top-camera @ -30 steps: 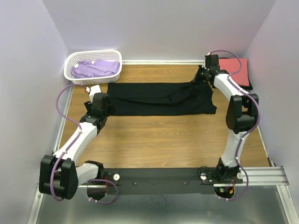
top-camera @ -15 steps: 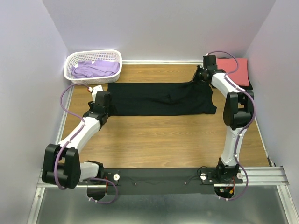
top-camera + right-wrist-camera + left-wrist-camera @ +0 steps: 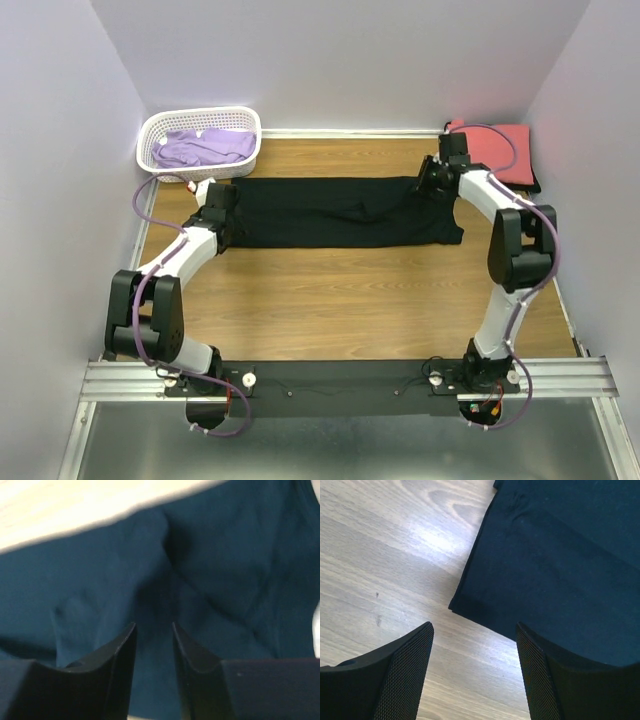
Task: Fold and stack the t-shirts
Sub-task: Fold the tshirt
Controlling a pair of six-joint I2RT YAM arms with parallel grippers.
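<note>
Black t-shirt [image 3: 340, 212] is lying flat on the desk [image 3: 340, 310] as a long band, its long axis running from one pincer to the other. Left pincer [image 3: 474, 626] is hovering wide apart and empty, with the shirt's hem corner just ahead of its tips and the cloth spreading off to its right. Right pincer [image 3: 154, 625] is hanging over the opposite end, jaws slightly parted, wrinkled cloth directly beneath and nothing visibly pinched. Each arm is sitting nearest its own end.

High rear overview, close wrist views; common black t-shirt [image 3: 335, 213]
</note>
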